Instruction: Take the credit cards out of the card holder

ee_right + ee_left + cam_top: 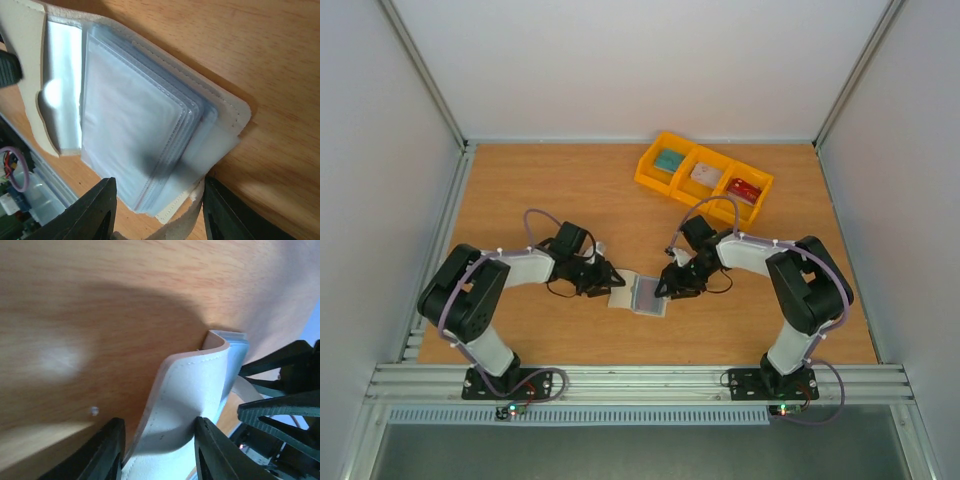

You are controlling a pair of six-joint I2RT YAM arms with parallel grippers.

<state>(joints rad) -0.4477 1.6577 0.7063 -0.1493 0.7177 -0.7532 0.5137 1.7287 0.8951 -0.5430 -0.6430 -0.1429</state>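
The card holder (638,296) lies open on the table between both grippers. In the left wrist view its cream flap (192,385) bows up between my left gripper's (160,447) fingers, which touch it on both sides. In the right wrist view the clear sleeves (135,115) lie fanned on the cream cover. My right gripper (157,212) straddles the near corner, with the snap tab (185,220) bent from finger to finger. No card print shows through the sleeves. A red credit card (744,190), a pale one (706,174) and a greenish one (668,160) lie in the bin.
The yellow three-compartment bin (760,182) stands at the back right of the wooden table (540,190). White walls and metal rails enclose the table on three sides. Both arm bases sit at the near edge.
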